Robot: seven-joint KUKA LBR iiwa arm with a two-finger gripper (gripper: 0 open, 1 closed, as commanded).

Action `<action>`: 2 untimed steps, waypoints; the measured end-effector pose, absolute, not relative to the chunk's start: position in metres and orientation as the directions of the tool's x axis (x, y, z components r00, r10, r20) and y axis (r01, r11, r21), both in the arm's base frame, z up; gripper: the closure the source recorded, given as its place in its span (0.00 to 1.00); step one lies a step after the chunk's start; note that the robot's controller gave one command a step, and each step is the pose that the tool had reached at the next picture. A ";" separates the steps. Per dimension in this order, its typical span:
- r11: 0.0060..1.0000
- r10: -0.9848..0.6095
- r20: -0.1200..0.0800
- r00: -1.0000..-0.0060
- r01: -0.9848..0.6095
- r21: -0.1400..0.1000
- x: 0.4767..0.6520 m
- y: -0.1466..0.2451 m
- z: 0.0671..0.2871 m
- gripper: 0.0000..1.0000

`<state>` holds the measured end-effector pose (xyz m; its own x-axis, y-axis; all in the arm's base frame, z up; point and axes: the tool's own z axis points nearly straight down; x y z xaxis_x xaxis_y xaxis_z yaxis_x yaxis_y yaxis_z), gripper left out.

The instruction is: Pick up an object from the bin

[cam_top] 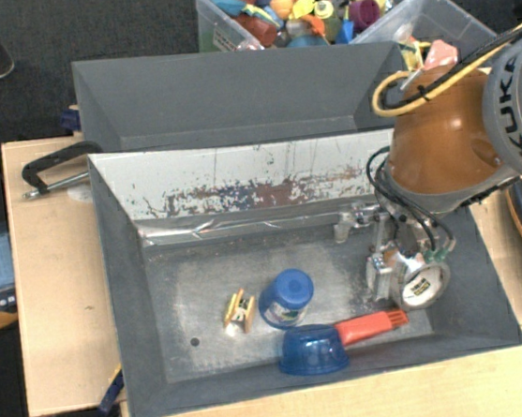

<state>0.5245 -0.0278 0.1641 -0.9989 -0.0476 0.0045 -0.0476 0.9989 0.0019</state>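
Observation:
My gripper (380, 278) is low in the right part of the bin, near the floor. A round silvery disc-shaped part (420, 286) with a pale face, on the right, belongs to the gripper itself. Just below the gripper lies a blue scoop-like brush head (312, 350) with an orange-red handle (372, 326) that points toward the gripper.
A blue round jar with a blue lid (287, 299) stands in the middle of the bin floor. A small yellow and white thing (239, 311) lies to its left. The arm's orange cover hangs over the bin's right back corner.

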 end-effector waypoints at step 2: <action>0.983 -0.184 -0.003 -0.983 -0.184 0.002 0.517 -0.107 0.119 0.00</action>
